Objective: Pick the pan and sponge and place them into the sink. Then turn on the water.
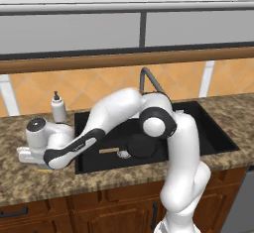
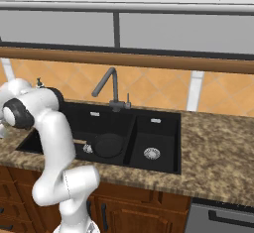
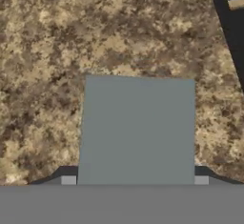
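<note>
Black double-basin sink (image 2: 163,128) already holds the small round black pan (image 2: 109,145); the sponge waits on the speckled brown stone surface (image 1: 30,180).

Gripper (image 3: 135,180) hangs straight over the flat grey-blue rectangular sponge (image 3: 137,130), left of the sink, fingertips closed on its two sides, pinching it.

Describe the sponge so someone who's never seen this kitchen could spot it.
Start at the black sink, then move onto the speckled granite counter left of it, near the white soap dispenser. The sponge lies flat there under the tool: a plain grey-blue rectangle against mottled brown stone.
</note>
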